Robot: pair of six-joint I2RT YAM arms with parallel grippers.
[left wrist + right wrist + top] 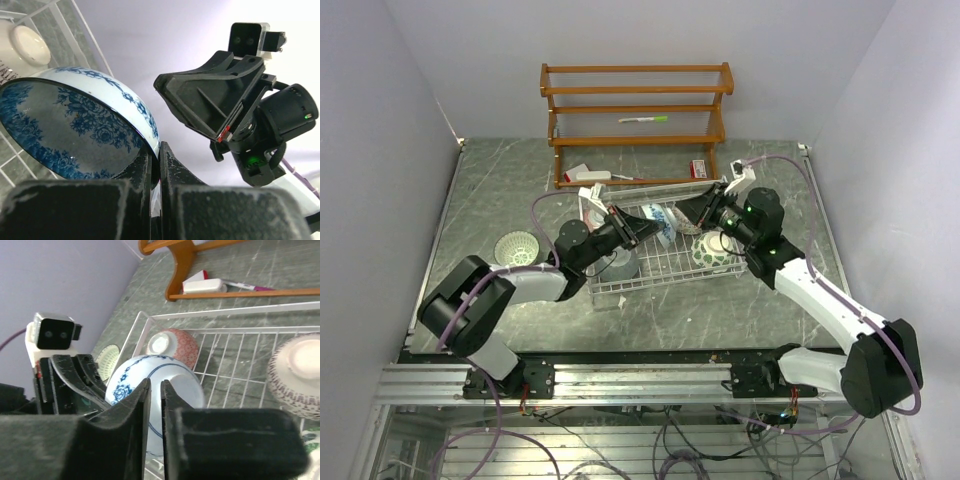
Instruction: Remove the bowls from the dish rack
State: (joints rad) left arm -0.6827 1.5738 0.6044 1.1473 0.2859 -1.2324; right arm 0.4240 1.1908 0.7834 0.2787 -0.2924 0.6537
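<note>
The white wire dish rack [665,272] sits mid-table. My left gripper [638,228] [156,147] is shut on the rim of a blue-and-white bowl [660,222] [65,125] [182,382], which is tilted on edge over the rack's back middle. My right gripper [688,212] [155,385] faces it from the right, shut with nothing between its fingers; the left wrist view shows it clear of the bowl. In the rack are a pink bowl [175,342], a speckled bowl [295,372], a grey bowl [618,262] and a green-and-white bowl [713,250]. A white strainer basket stands on the table to the left.
A brown wooden three-tier shelf [635,120] stands behind the rack, with a pen on a middle tier and small boxes on its bottom tier. White walls close in on both sides of the table.
</note>
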